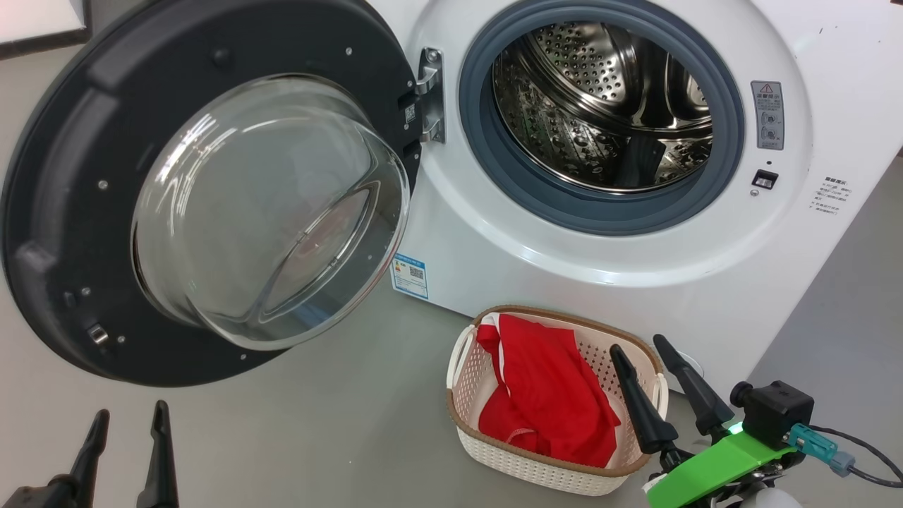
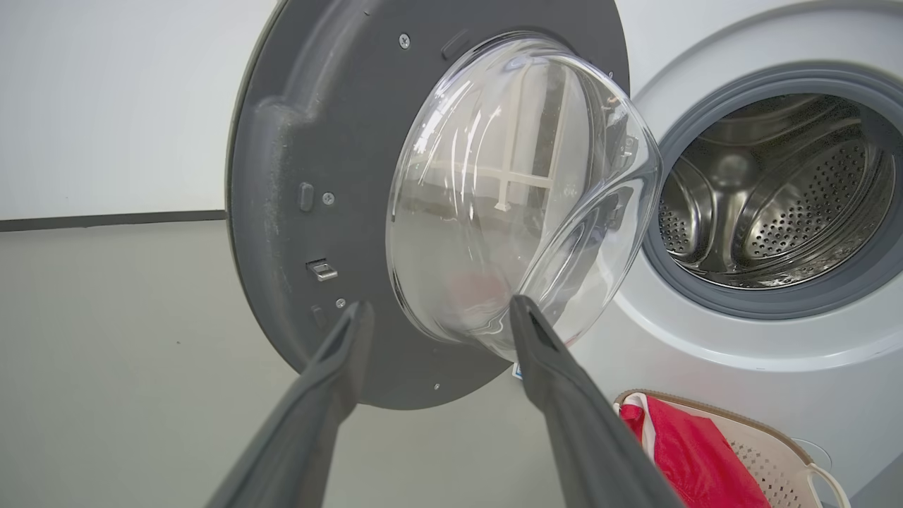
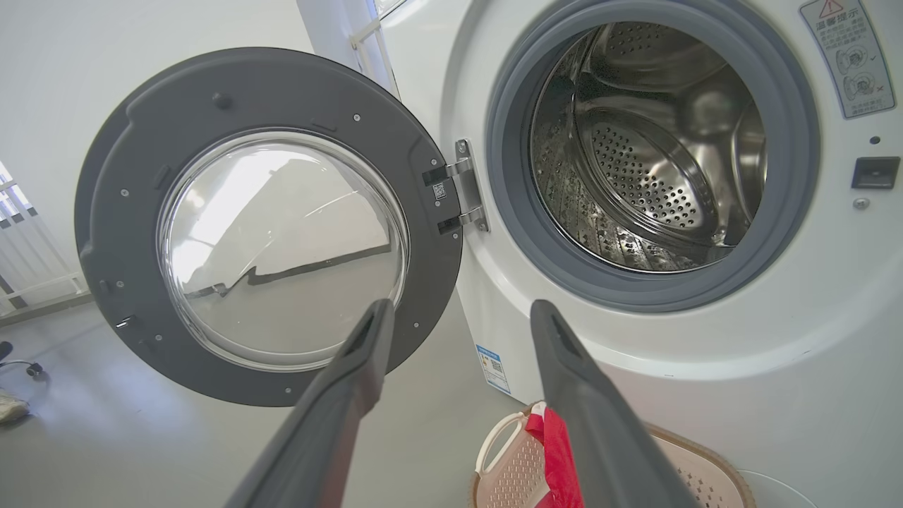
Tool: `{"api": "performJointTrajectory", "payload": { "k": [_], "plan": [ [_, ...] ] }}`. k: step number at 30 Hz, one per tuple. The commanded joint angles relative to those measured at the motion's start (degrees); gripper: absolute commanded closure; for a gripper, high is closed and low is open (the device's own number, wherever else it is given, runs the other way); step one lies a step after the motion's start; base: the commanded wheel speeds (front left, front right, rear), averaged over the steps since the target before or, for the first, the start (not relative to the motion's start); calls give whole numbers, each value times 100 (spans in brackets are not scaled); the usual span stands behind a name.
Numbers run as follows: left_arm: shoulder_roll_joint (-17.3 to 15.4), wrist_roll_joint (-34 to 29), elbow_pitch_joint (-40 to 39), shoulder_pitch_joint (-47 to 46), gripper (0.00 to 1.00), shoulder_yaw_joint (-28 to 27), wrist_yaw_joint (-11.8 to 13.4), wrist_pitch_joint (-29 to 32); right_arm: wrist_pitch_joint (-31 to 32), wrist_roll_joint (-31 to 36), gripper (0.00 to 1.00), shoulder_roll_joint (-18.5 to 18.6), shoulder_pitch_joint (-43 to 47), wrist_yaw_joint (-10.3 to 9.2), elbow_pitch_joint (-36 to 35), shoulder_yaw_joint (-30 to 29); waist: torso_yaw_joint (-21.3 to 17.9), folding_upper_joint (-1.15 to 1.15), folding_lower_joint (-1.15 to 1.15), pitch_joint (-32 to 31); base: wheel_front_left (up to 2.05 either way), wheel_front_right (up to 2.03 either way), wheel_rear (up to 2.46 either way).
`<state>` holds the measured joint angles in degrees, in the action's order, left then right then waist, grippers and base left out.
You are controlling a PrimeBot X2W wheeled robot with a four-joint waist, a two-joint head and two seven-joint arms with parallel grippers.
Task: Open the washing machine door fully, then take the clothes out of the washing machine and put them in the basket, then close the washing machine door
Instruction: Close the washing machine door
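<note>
As the clothes (image 1: 550,395) lie in the basket (image 1: 469,384) beside the washing machine (image 1: 494,240), its drum (image 1: 600,106) seemingly bare, the left gripper (image 1: 132,409) and right gripper (image 1: 637,343) hang spread and empty, the washing machine door (image 1: 63,233) swung wide, likely awaiting closing.

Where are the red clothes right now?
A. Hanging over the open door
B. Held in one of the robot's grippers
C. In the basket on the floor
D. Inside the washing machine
C: the red clothes lie in the basket on the floor in front of the machine, and the steel drum looks bare.
</note>
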<state>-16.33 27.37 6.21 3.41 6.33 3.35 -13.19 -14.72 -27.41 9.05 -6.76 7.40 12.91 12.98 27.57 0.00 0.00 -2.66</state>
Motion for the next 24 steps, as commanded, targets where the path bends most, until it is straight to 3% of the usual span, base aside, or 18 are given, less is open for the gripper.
{"api": "performJointTrajectory", "payload": {
  "k": [1,10,11,12,15,16,24],
  "plan": [
    [-193,-15,-164,-156,0,-192,64,-21,-28,-15,0,40,-23,9,-121,154,2,0,0,-3,0,0,0],
    [-246,23,-183,-184,2,-187,71,-10,-28,-2,0,35,-25,9,-120,150,5,0,0,14,0,0,0],
    [-255,27,-188,-190,13,-189,71,-9,-28,0,0,34,-26,9,-121,149,2,0,0,18,0,0,0],
    [-255,27,-188,-190,13,-189,71,-9,-28,0,0,34,-26,9,-121,149,2,0,0,18,0,0,0],
    [-292,40,-219,-212,83,-204,70,-5,-28,8,0,29,-27,9,-125,144,-8,0,0,37,0,0,0],
    [-309,39,-237,-224,100,-209,67,-5,-28,12,0,28,-31,9,-126,140,-10,0,0,47,0,0,0],
    [-482,257,-496,-467,100,-386,-99,10,-28,47,0,5,-59,9,-125,87,-3,0,0,105,0,0,0]
  ]
}}
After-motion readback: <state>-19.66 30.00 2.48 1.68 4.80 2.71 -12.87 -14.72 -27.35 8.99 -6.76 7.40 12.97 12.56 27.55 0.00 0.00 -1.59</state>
